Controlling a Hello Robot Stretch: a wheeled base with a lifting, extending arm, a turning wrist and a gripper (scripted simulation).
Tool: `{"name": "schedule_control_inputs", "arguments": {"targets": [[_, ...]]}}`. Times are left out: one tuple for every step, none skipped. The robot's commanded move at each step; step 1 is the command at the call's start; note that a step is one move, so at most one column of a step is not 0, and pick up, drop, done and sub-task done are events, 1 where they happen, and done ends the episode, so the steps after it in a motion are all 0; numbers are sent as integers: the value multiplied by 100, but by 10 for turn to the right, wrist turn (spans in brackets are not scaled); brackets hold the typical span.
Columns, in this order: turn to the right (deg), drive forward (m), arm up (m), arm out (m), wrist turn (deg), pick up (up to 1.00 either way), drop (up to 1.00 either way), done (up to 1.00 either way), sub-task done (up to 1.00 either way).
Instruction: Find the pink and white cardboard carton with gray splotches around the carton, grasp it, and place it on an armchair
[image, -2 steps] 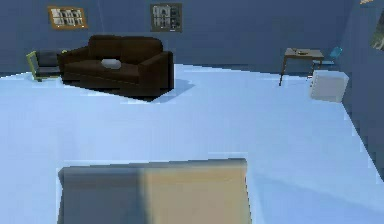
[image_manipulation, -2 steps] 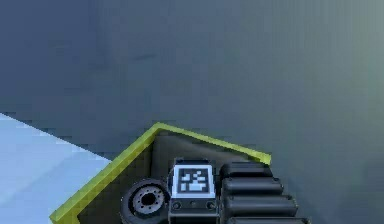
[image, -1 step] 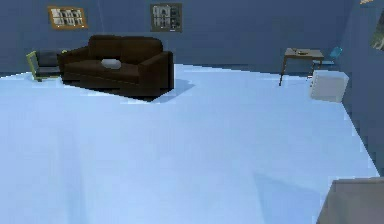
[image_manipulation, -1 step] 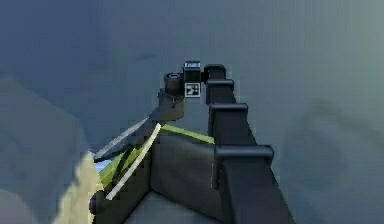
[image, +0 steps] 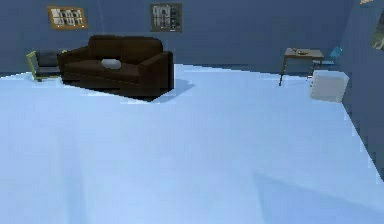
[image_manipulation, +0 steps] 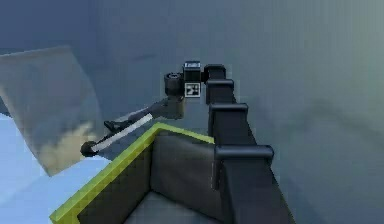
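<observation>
forward view first: pale blue floor (image: 190, 150) spreads wide across the lower frame. upper left, a dark brown sofa (image: 115, 65) sits against the blue wall (image: 230, 30) with a light cushion (image: 110, 63) on its seat. just left of it, at the frame's edge, is a small armchair (image: 42, 65). two framed pictures (image: 67, 17) hang above. upper right, there's a little table (image: 301, 56), and a white box-like unit (image: 328, 85) near it on the floor.

over to the arm side view: the dark arm (image_manipulation: 235, 140) climbs from the bottom edge, with white marker squares (image_manipulation: 190, 80) at its end. the gripper (image_manipulation: 95, 140) reaches down-left, its thin fingers (image_manipulation: 125, 130) slanting toward the frame's left. right behind the fingertips stands a pale splotched panel (image_manipulation: 50, 100), tilted, its long edges running upper left to lower right, with cloudy grey-brown marks low on it. whether that is the carton, i cannot tell. how the fingers are set, and whether they hold anything, i cannot tell either. under the arm, at lower centre, is a dark grey seat with a yellow-green rim (image_manipulation: 185, 175). a blue-grey wall (image_manipulation: 300, 60) stands behind.
</observation>
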Motion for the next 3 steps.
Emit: {"name": "schedule_control_inputs", "arguments": {"targets": [[0, 0, 0, 0, 450, 0, 0, 0, 0], [0, 0, 0, 0, 390, 0, 0, 0, 0], [0, 0, -48, 0, 0, 0, 0, 0, 0]]}}
